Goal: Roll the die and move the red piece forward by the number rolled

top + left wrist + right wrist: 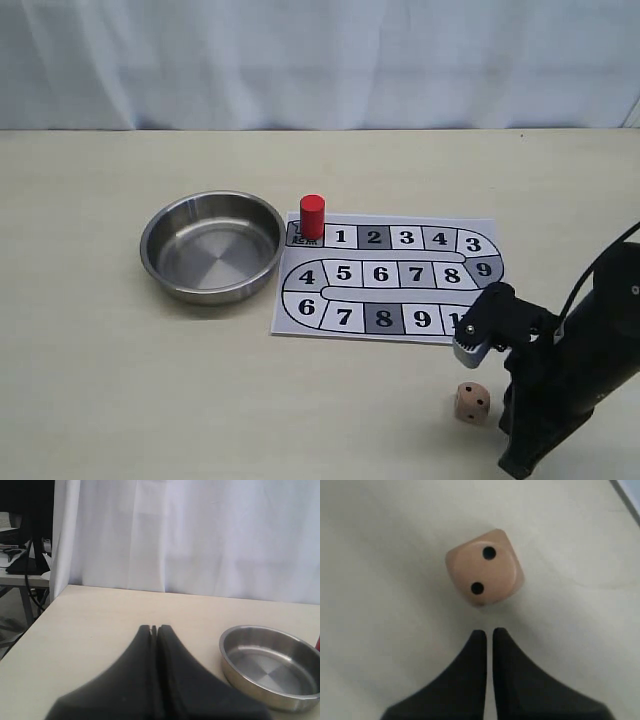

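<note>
The die (472, 403) lies on the table (100, 380) just off the board (381, 273), showing two pips to the right wrist camera; the right gripper (488, 632) hangs beside it, jaws nearly together, empty; the red piece (312, 216) stands on the board's start square near the steel bowl (150, 236); the left gripper (154, 628) has its jaws pressed together.

Tan die (484, 575) with black pips, red piece (312, 216), silver bowl (212, 293)

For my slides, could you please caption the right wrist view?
Shut right hand poised near the die, two pips facing the camera, on the table.
</note>
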